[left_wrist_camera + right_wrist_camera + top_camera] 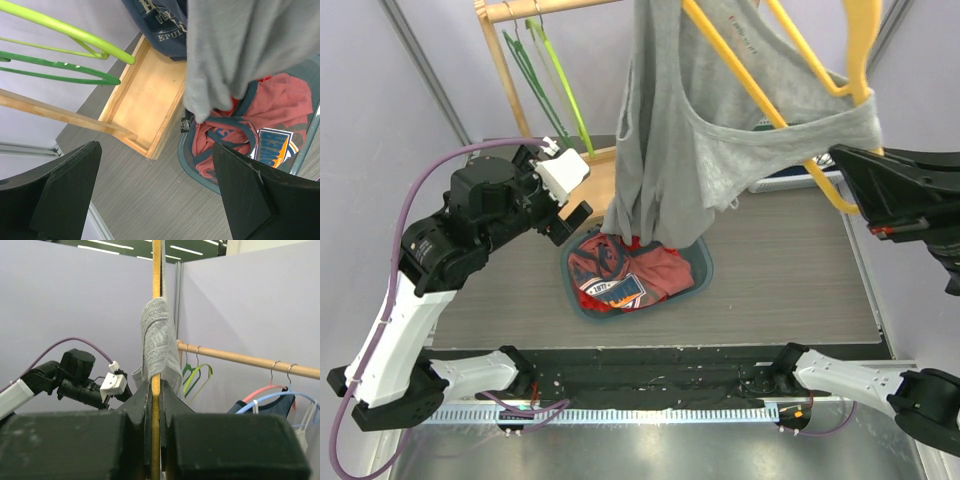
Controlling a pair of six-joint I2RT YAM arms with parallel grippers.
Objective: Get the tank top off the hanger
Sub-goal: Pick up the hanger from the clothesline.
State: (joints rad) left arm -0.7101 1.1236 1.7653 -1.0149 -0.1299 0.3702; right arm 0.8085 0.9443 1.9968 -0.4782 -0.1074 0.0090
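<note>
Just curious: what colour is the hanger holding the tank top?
Yellow hanger, clearest from the top camera.

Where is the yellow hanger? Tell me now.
In the top view the yellow hanger sits upper right, gray tank top draped over it, its lower arm clamped in the right pincer.

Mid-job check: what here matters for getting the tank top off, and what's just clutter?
Job: grey tank top, yellow hanger, right gripper shut on the hanger, left gripper open.
Lying about: basket, red clothes in it, green hangers, wooden tray.
</note>
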